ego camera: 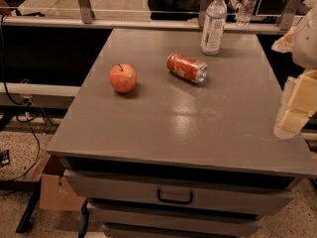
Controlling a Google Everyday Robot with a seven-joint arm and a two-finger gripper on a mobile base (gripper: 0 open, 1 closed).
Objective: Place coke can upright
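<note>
The coke can (186, 67) lies on its side on the grey cabinet top (173, 128), in the far middle part. Its silver end points to the right and slightly toward me. My gripper (296, 105) is at the right edge of the view, over the cabinet's right side. It is well to the right of the can, nearer to me, and not touching it. Nothing shows in the gripper.
A red-orange apple (123, 78) sits left of the can. A clear plastic water bottle (214, 23) stands upright behind the can near the far edge. A rail runs behind the cabinet. Drawers with a dark handle (175, 197) face me. A cardboard box (52, 187) and cables lie on the floor at left.
</note>
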